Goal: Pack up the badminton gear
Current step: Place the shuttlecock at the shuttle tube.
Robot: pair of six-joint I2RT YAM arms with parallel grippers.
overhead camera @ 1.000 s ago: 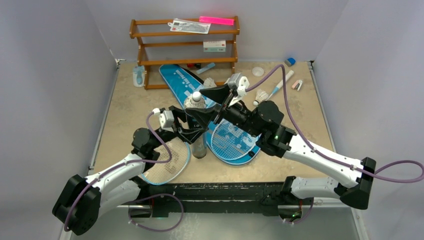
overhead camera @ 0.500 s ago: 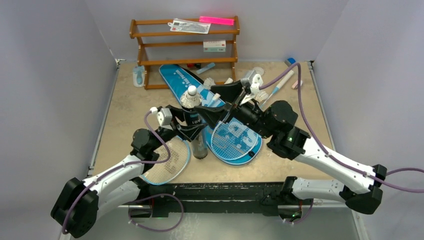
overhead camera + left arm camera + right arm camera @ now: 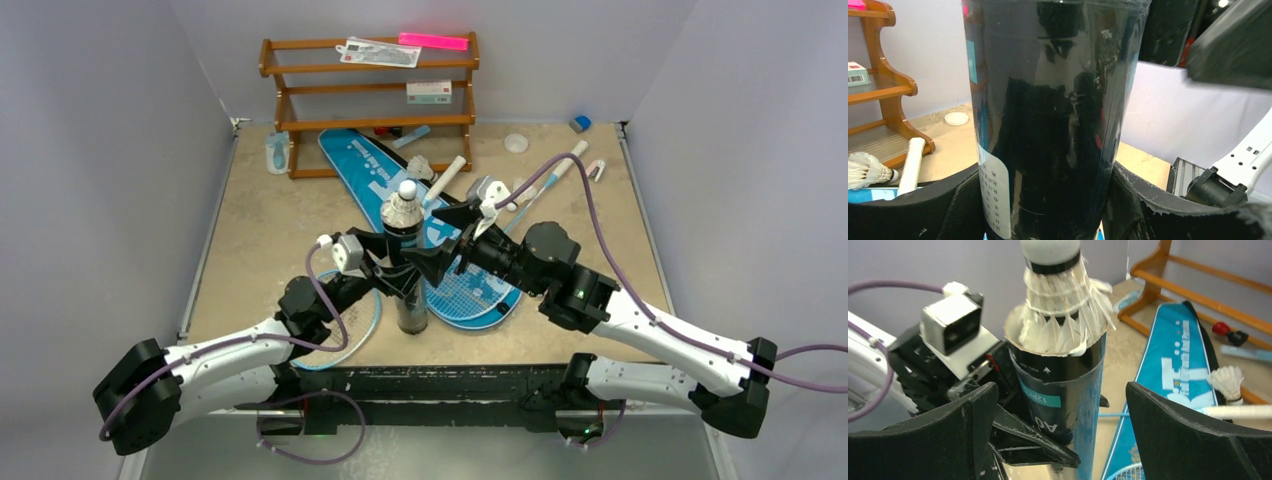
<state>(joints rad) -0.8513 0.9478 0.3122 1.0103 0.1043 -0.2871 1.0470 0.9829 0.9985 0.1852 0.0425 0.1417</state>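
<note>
The left gripper (image 3: 1048,200) is clamped on the glossy black tube (image 3: 1048,100), holding it upright. The right gripper (image 3: 1060,390) stands spread wide either side of the tube's mouth, touching nothing. A white feather shuttlecock (image 3: 1055,305) pokes out of the mouth, cork up, not fully down. Packing looks barely begun to me. Beyond the jaws another shuttlecock (image 3: 1228,380) lies loose on the flat blue bag (image 3: 1173,360), and a strung racket (image 3: 470,290) lies unbagged beneath.

From the left wrist we can't see either end of the tube (image 3: 1048,125), it just runs off the top and bottom. Up top, the left arm (image 3: 240,345) buries most of one racket (image 3: 366,330), and the rack (image 3: 300,125) labels are too tiny for us to read.
</note>
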